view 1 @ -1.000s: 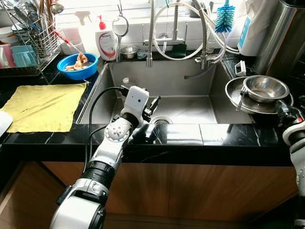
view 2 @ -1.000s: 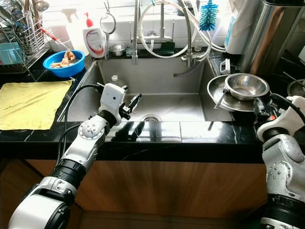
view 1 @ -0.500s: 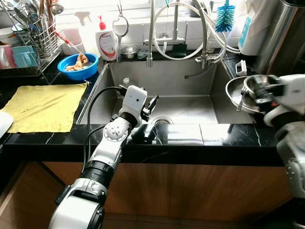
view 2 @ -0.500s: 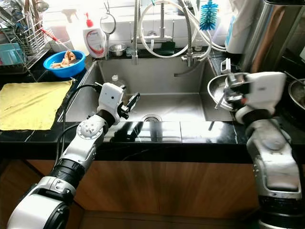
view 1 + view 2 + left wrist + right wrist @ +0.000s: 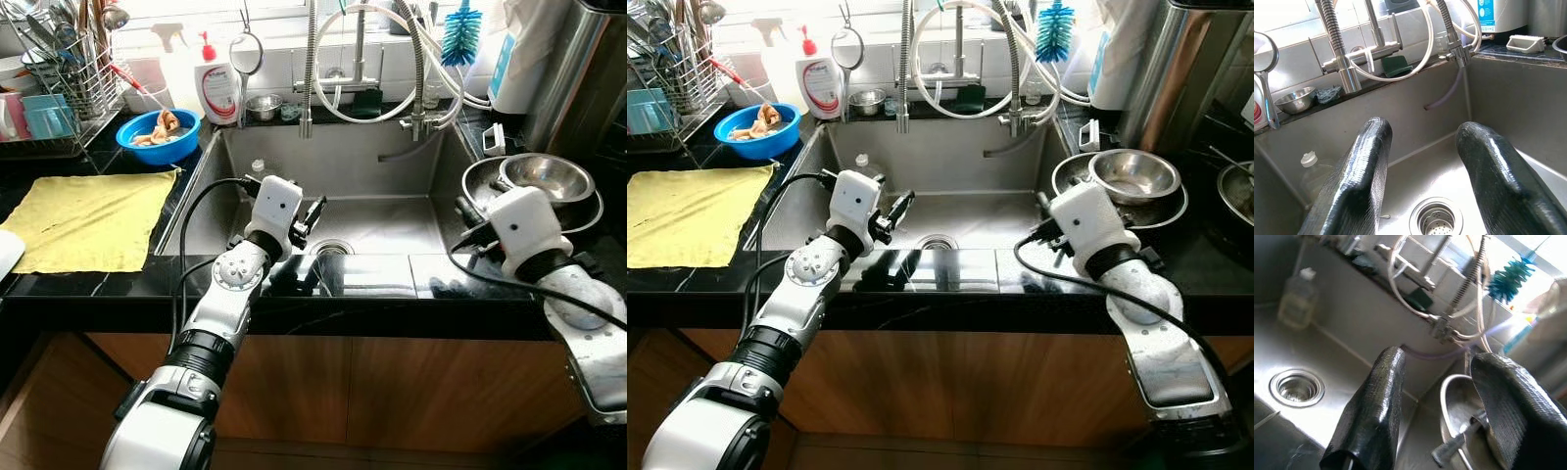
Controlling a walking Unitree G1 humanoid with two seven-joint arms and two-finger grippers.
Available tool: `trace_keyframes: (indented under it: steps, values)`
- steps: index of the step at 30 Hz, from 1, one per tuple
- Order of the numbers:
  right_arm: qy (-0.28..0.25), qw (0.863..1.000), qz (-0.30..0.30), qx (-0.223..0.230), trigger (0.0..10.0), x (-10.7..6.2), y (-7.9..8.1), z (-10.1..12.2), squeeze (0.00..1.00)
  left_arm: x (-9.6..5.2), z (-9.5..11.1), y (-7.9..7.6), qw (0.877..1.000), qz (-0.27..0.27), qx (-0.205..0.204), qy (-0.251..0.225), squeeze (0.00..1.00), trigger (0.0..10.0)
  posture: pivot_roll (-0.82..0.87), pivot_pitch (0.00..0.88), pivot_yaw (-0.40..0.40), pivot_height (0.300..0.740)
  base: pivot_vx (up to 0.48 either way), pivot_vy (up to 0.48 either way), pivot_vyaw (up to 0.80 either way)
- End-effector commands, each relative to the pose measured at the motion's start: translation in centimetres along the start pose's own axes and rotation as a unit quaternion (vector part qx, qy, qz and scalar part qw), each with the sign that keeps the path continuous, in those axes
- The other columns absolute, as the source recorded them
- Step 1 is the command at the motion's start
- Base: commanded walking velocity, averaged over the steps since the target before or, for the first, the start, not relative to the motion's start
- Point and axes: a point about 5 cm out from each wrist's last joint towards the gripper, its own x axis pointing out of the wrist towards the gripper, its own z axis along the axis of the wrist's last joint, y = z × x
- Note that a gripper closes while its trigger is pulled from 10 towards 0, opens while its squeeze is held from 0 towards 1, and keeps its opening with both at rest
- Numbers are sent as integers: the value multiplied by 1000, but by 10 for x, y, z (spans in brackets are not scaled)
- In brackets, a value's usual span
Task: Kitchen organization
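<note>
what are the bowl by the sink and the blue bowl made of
Bowl right of the sink: looks like polished stainless steel, judging by its mirror-like grey reflections. Blue bowl: probably plastic, given its uniform bright colour and soft sheen, though glazed ceramic is possible.

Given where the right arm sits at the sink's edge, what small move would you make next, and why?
Probably ease the right tool toward the steel bowl stacked on the plate beside the sink. It is open, holds nothing, and its wrist view already faces that stack. The left tool hovers open over the basin.
</note>
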Motion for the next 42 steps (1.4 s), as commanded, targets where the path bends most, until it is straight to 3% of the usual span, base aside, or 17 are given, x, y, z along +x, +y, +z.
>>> trace_keyframes:
  steps: [1,6,7,16,30,37,38,39,40,42]
  values:
    - [-12,999,21,-24,10000,-2,6,4,0,-2,-1,-1,1000,-3,2,2,0,10000,-9,0,71,740,0,0,0]
    - [-2,998,47,-46,10000,-4,10,0,0,-1,-1,-1,1000,-5,1,3,0,10000,-11,0,76,740,0,0,0]
    - [10,996,55,-74,10000,-5,12,-3,0,-1,-1,-2,1000,-7,0,4,0,10000,-13,0,78,740,0,0,0]
    - [67,990,40,-120,10000,-7,6,-20,0,-1,-1,-3,1000,-12,-2,6,0,10000,-14,0,82,740,0,0,0]
    - [101,987,5,-125,10000,-8,-1,-28,0,-1,-3,-6,1000,-18,-5,8,0,10000,-20,0,86,740,0,0,0]
    - [137,982,-32,-128,10000,-10,-13,-38,0,-1,-2,-7,1000,-19,-6,6,0,10000,-18,0,83,740,0,0,0]
    - [143,980,-42,-129,6314,-11,-16,-40,0,-1,-2,-7,1000,-20,-6,6,0,10000,-18,0,83,740,0,0,0]
    - [143,980,-42,-129,6314,-11,-16,-40,0,-1,-2,-7,1000,-20,-6,6,0,10000,-18,0,83,740,0,0,0]
    - [142,981,-46,-124,0,-11,-17,-40,0,-1,-2,-7,1000,-19,-6,6,0,10000,-18,0,82,740,0,0,0]
    - [142,981,-46,-122,0,-11,-17,-40,0,-1,-2,-7,1000,-19,-5,6,0,10000,-19,0,82,740,0,0,0]
